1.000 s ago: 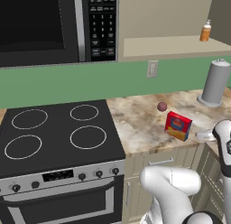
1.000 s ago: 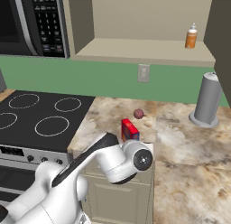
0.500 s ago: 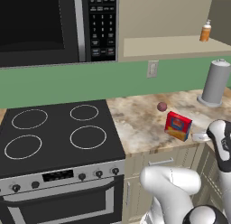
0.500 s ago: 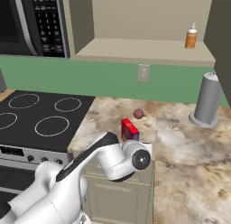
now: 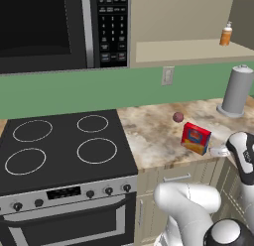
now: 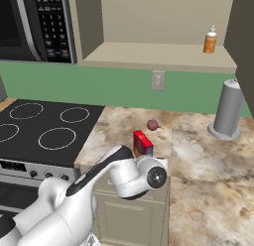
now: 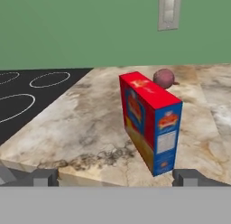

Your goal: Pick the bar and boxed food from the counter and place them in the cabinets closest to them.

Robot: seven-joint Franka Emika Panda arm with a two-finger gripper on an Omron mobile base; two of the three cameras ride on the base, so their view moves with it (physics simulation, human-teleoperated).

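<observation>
The boxed food (image 7: 151, 123) is a red carton with a blue and yellow label, standing upright near the front edge of the counter (image 7: 85, 123). It also shows in the left base view (image 5: 196, 138) and the right base view (image 6: 142, 143). My gripper (image 7: 117, 178) is open, level with the counter edge, and the carton stands just ahead of it, between the lines of the two fingertips (image 7: 45, 177) without touching them. My hand (image 5: 241, 155) sits in front of the carton. The open cabinet (image 6: 149, 54) hangs above the counter. The bar is the small dark-red round thing behind the carton.
The small dark-red bar (image 5: 177, 117) lies behind the carton. A grey cylinder (image 6: 227, 111) stands at the back right. An orange bottle (image 6: 210, 40) sits on the cabinet shelf. The black stovetop (image 5: 59, 146) and microwave (image 5: 54, 29) are to the left. A wall outlet (image 7: 168, 10) is on the green backsplash.
The arm has shifted only slightly near the carton. The carton and bar have not moved, and the gripper stays open.
</observation>
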